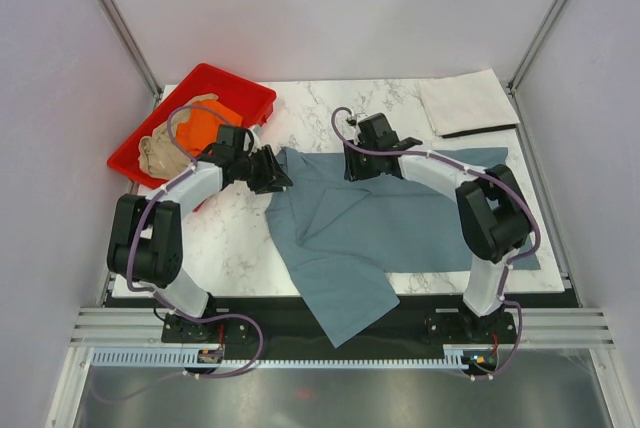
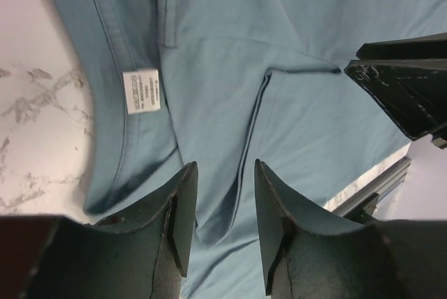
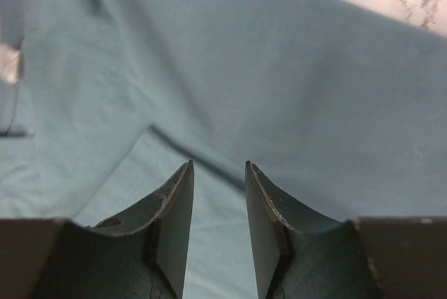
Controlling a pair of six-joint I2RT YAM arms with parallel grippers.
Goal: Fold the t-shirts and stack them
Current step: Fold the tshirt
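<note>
Spreading the blue shirt (image 1: 370,233) seems the step in hand: it lies rumpled across the counter (image 1: 230,238), one end over the near edge. Left claw (image 1: 272,176) and right claw (image 1: 357,163) hover narrowly parted at its collar end. Next, pinch and pull flat.

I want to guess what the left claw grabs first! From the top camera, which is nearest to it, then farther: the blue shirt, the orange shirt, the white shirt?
1. Blue shirt: right under the left gripper, mid-table.
2. Orange shirt: in the red tray, to its left.
3. White shirt: folded at the far right corner.
</note>
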